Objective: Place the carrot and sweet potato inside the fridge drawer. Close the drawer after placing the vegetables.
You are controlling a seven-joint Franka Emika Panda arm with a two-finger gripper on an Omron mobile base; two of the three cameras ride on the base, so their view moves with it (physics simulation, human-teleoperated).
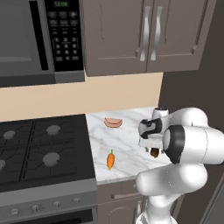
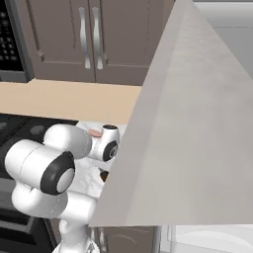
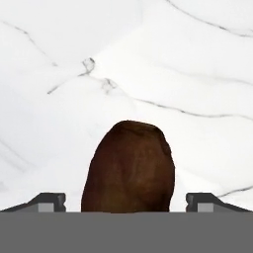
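Observation:
The dark brown sweet potato (image 3: 128,165) lies on the white marble counter (image 1: 127,144). My gripper (image 3: 127,202) hangs just over it, open, with one fingertip (image 3: 49,201) on each side and a gap to the skin on both. In the left base view the gripper (image 1: 153,151) points down at the counter's right part, and the hand covers most of the sweet potato. The orange carrot (image 1: 110,160) lies near the counter's front edge, to the left of the gripper. The fridge drawer shows in part at the bottom right of the right base view.
A pink-tan curved food piece (image 1: 113,122) lies at the back of the counter. A black gas stove (image 1: 41,148) adjoins the counter on the left, under a microwave (image 1: 41,39). A large grey panel (image 2: 192,123) rises close on the right.

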